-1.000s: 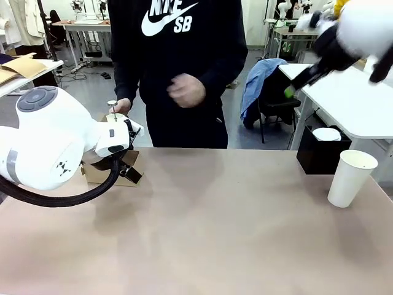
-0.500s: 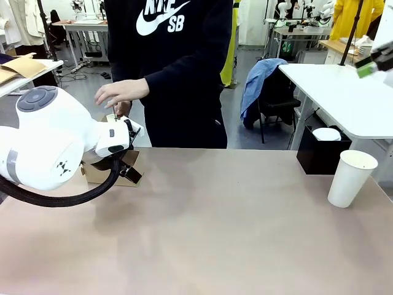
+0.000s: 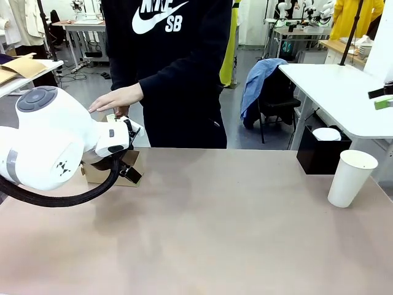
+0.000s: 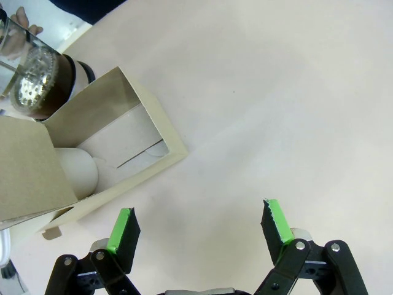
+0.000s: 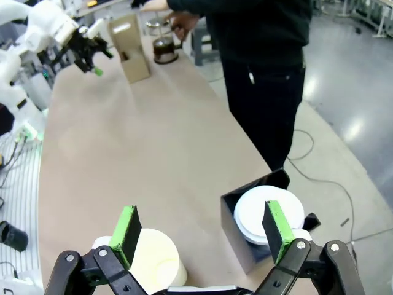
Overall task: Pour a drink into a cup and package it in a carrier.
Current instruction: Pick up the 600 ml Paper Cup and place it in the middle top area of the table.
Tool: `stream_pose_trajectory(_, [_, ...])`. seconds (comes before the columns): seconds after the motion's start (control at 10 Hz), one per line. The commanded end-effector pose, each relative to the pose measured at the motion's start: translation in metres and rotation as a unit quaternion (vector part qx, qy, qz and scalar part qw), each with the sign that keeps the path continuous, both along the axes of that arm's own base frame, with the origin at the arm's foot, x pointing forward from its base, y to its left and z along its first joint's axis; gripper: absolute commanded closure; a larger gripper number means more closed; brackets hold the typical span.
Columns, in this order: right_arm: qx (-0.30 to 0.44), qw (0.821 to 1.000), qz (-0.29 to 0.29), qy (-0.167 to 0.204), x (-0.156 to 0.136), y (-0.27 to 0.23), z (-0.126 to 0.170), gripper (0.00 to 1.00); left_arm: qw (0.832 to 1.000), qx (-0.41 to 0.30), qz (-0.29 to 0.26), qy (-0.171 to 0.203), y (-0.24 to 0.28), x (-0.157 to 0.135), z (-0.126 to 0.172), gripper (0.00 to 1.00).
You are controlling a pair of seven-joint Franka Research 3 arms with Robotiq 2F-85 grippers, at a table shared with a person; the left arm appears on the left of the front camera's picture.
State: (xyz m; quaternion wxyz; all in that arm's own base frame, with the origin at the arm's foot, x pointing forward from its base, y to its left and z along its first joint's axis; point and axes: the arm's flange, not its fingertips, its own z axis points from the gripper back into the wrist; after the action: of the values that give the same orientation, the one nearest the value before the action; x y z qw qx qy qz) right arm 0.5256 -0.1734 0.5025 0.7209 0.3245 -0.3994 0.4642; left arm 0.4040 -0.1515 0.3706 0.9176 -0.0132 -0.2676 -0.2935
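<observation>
The tall white cup (image 3: pixel 351 178) stands open-topped at the table's right edge, and its rim (image 5: pixel 153 264) lies right under my open right gripper (image 5: pixel 202 227). One of that gripper's green pads (image 3: pixel 384 103) shows above the cup. The brown cardboard carrier (image 4: pixel 110 153) sits at the far left, just ahead of my open, empty left gripper (image 4: pixel 199 227). My left arm (image 3: pixel 49 138) partly hides the carrier (image 3: pixel 113 173). The glass carafe (image 4: pixel 37 86) with the dark drink stands behind the carrier. The person's hand (image 3: pixel 116 98) hovers over it.
A black box (image 3: pixel 322 157) holding white lids (image 5: pixel 267 212) stands at the far right corner, close behind the cup. The person stands at the far edge, left of centre. The tan tabletop (image 3: pixel 215 227) lies bare between the carrier and the cup.
The person's hand has moved from the chest out to the left, over the carafe. My right gripper has swung right and down toward the cup. The left arm has stayed still.
</observation>
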Motion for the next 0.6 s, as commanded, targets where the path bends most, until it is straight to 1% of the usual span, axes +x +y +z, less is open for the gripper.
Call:
stream_pose_trajectory(0.0, [0.0,1.0,0.008,-0.006,-0.001,0.003,0.01,0.0,1.0,-0.001,0.001,0.0,0.0,0.0,0.0,0.0])
stream_pose_trajectory(0.1, [0.0,1.0,0.008,-0.006,-0.001,0.003,0.01,0.0,1.0,-0.001,0.001,0.0,0.0,0.0,0.0,0.0])
stream_pose_trajectory(0.2, [0.0,1.0,0.002,-0.001,0.0,0.001,0.002,0.0,1.0,-0.001,0.001,0.0,0.0,0.0,0.0,0.0])
stream_pose_trajectory(0.3, [0.072,0.997,-0.008,-0.002,-0.002,-0.032,-0.025,0.0,1.0,-0.001,0.001,0.0,0.0,0.0,0.0,0.0])
stream_pose_trajectory(0.4, [0.116,0.993,0.006,-0.014,-0.017,-0.059,-0.058,0.0,1.0,-0.001,0.001,0.0,0.0,0.0,0.0,0.0])
stream_pose_trajectory(0.5, [0.136,0.99,0.012,-0.038,-0.031,-0.077,-0.084,0.0,1.0,-0.001,0.001,0.0,0.0,0.0,0.0,0.0])
